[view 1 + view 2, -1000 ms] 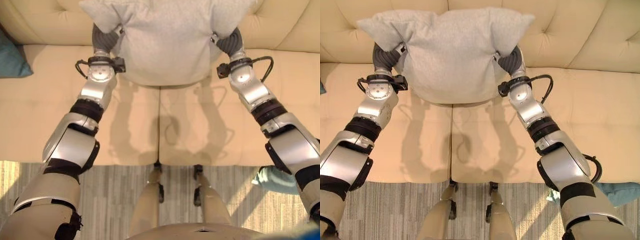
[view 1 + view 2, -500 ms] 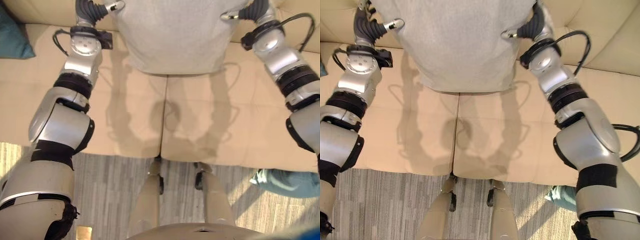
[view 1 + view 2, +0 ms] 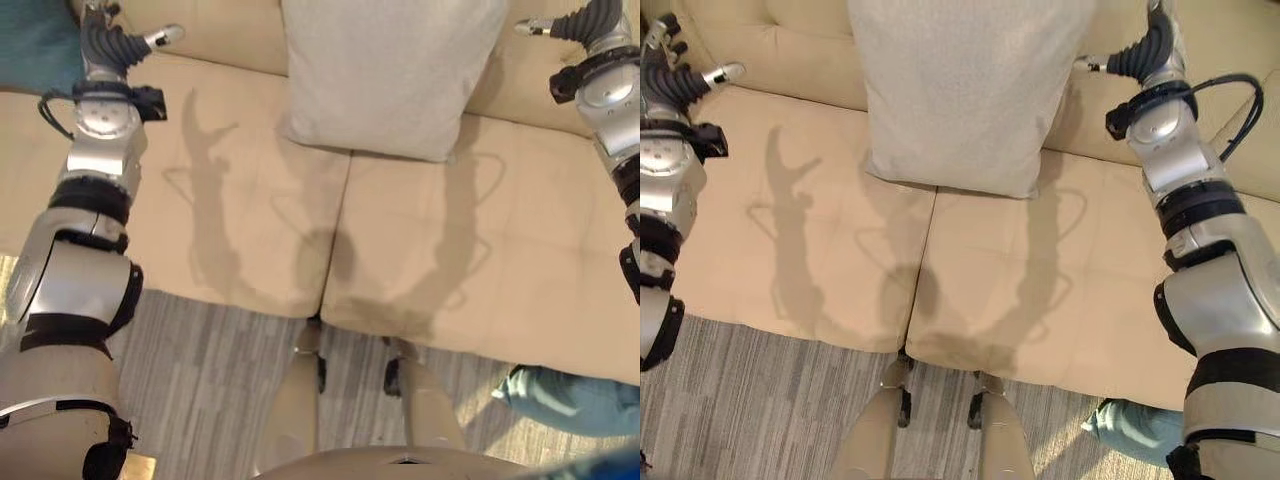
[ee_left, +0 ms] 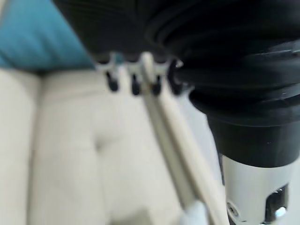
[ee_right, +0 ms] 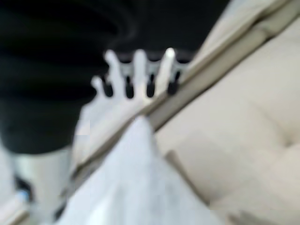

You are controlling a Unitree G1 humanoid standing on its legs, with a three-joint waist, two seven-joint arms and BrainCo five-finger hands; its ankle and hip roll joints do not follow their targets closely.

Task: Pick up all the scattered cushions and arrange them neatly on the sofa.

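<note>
Reaching up at the far left, the left hand (image 3: 112, 38) hangs over the seat of the cream upholstered sofa (image 3: 230, 200), its fingers straight and released, grasping nothing. Just beyond this hand, a teal fabric cushion (image 3: 35, 45) sits in the sofa's corner; the left wrist view shows the same teal cloth past the dark fingertips (image 4: 112, 83). Well to the right of the left hand, between both hands and touching neither, the large light grey square cushion (image 3: 960, 90) stands leaning against the tufted backrest, its lower edge resting on the seat across the seam between the two seat pads. Right of the grey cushion, the right hand (image 3: 1145, 55) is raised beside it, apart from it, fingers spread and empty. Below the right arm, another teal cushion (image 3: 1135, 430) lies on the grey striped carpet (image 3: 210, 380) beside the sofa's front.
</note>
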